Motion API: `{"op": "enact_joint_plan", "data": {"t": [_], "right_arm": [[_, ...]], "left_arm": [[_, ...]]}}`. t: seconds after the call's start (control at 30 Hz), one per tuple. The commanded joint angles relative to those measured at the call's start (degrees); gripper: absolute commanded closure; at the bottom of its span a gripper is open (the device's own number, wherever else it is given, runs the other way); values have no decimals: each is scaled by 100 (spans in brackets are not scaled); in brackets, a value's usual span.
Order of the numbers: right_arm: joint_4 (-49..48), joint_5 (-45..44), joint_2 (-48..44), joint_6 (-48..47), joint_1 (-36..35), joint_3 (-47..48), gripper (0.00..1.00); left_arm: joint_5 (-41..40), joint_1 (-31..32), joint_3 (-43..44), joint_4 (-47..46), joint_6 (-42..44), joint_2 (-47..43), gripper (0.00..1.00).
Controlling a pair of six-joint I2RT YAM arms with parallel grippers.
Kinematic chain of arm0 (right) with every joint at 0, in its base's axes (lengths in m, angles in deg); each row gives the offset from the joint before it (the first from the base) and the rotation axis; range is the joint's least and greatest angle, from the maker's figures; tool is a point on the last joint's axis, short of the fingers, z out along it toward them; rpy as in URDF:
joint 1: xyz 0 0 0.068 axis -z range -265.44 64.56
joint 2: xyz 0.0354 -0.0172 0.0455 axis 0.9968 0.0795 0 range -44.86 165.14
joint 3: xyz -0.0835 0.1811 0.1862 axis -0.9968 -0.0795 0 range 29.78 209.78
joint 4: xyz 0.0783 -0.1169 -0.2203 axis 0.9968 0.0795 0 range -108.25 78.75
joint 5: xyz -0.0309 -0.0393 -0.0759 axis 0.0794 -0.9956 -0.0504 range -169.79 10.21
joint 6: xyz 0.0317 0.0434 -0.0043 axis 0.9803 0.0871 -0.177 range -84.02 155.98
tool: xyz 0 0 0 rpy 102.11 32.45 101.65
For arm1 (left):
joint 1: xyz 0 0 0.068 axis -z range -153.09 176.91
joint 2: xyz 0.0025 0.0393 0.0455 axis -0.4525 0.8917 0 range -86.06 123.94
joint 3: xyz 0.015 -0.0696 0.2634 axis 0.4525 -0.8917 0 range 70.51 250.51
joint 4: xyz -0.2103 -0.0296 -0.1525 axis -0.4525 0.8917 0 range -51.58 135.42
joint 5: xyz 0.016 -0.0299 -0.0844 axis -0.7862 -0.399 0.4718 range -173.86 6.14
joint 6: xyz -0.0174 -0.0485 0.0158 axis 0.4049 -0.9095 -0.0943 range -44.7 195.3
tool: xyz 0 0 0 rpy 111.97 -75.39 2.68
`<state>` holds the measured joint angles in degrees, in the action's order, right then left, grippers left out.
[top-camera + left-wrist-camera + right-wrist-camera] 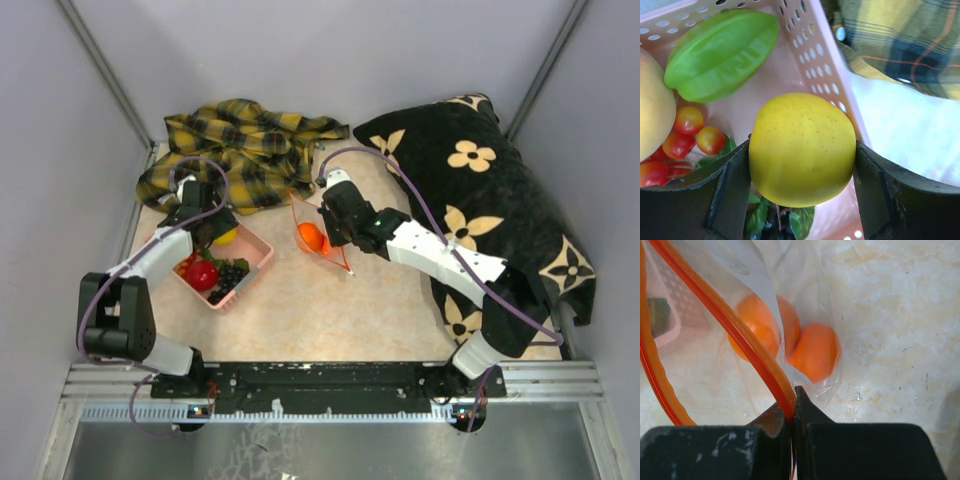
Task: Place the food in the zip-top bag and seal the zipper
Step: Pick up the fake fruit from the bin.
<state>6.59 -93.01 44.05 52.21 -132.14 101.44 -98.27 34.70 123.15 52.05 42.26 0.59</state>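
Two orange balls (812, 352) are bagged | zip-top bag (760, 275) is kept open beside the pink basket (815, 55) by the right gripper (794, 405), clamped on the zipper (747, 342) | yellow lemon (800, 140) is pinched in the left gripper (802, 160), in the basket | red apple (203, 274), dark grapes (232, 272) and sealing are judged outstanding

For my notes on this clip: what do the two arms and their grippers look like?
The left arm and right arm both have white shell links between bulky black joint housings. A purple cable loops along each. The right arm's black wrist shows a small green light. The left gripper has broad matte black fingers; the right gripper has black fingers flecked with white scuffs.
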Motion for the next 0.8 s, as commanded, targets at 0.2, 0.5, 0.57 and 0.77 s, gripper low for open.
{"op": "enact_joint_plan", "data": {"t": [0.2, 0.5, 0.57, 0.77], "right_arm": [[118, -175, 0, -63, 0, 388, 100], [697, -824, 108, -151, -210, 987, 100], [844, -974, 158, -159, -256, 1129, 100], [1128, -1203, 214, 2, -339, 1389, 100]], "left_arm": [[890, 613, -556, -44, -147, -1768, 41], [1708, 1350, -729, -372, -404, -3097, 41], [1925, 1534, -734, -567, -507, -3248, 41], [2399, 1941, -711, -1161, -695, -3518, 40]]}}
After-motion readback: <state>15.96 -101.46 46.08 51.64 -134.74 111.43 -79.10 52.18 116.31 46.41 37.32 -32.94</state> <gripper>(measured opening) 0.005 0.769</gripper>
